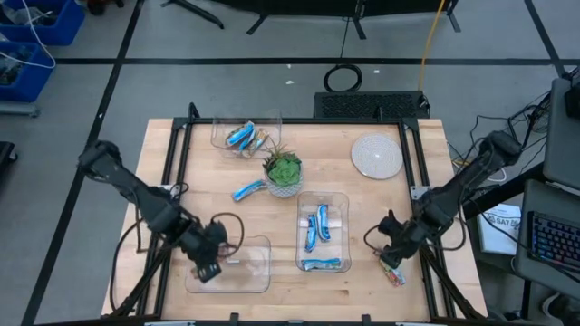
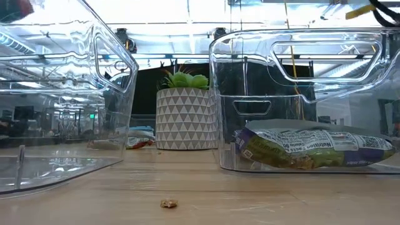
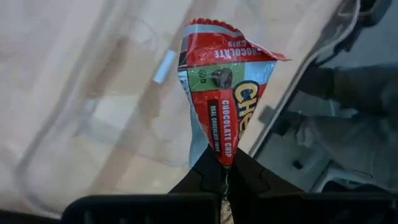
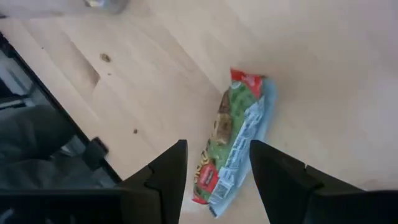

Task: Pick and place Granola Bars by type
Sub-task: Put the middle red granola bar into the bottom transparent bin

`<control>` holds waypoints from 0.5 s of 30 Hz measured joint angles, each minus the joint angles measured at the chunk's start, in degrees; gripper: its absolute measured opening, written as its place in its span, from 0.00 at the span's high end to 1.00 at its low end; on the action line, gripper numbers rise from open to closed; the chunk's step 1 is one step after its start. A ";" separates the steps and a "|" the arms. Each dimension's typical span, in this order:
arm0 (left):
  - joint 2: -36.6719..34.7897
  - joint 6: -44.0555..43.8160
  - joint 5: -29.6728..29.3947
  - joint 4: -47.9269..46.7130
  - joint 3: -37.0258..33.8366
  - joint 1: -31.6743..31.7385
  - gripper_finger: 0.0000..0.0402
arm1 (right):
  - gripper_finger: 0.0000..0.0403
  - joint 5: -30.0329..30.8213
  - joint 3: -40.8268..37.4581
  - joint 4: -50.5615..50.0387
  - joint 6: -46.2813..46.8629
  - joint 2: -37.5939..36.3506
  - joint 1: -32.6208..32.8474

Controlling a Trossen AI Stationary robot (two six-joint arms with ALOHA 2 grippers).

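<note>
My left gripper (image 1: pixel 210 263) is shut on a red, green and tan granola bar (image 3: pixel 221 93) over the near-left clear bin (image 1: pixel 249 272). My right gripper (image 1: pixel 391 255) is open above another multicoloured bar (image 4: pixel 233 143), which lies flat on the table near the right edge (image 1: pixel 392 275). Its fingers stand on either side of this bar's near end. Blue bars lie in the middle bin (image 1: pixel 323 226) and in the far bin (image 1: pixel 243 136). One blue bar (image 1: pixel 247 190) lies on the table beside the plant. My left gripper pinches the bar's one end (image 3: pixel 222 158) between its two fingers. The bar sticks straight out from the fingertips, lifted clear above the bin's floor. Its free crimped end (image 3: pixel 211 28) points away from the gripper.
A potted green plant (image 1: pixel 284 172) stands mid-table between the bins. A white round plate (image 1: pixel 376 156) lies at the far right. In the low view the middle bin (image 2: pixel 300 94) holds a wrapped bar (image 2: pixel 312 149). A crumb (image 2: pixel 167 203) lies on the wood.
</note>
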 joint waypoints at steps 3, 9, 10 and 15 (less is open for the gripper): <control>2.96 -0.04 -0.29 2.04 0.04 -1.89 0.98 | 0.59 0.27 -2.53 2.69 3.82 -0.04 1.71; 9.06 1.47 0.94 1.82 0.00 -4.01 0.98 | 0.59 1.62 -7.99 11.06 8.21 1.15 3.59; 9.96 1.84 1.23 1.84 -0.02 -4.18 0.97 | 0.59 1.62 -8.78 12.08 8.68 1.70 3.85; 12.88 2.54 3.01 4.90 -0.07 -5.12 0.86 | 0.59 1.57 -11.14 17.70 10.17 4.73 4.56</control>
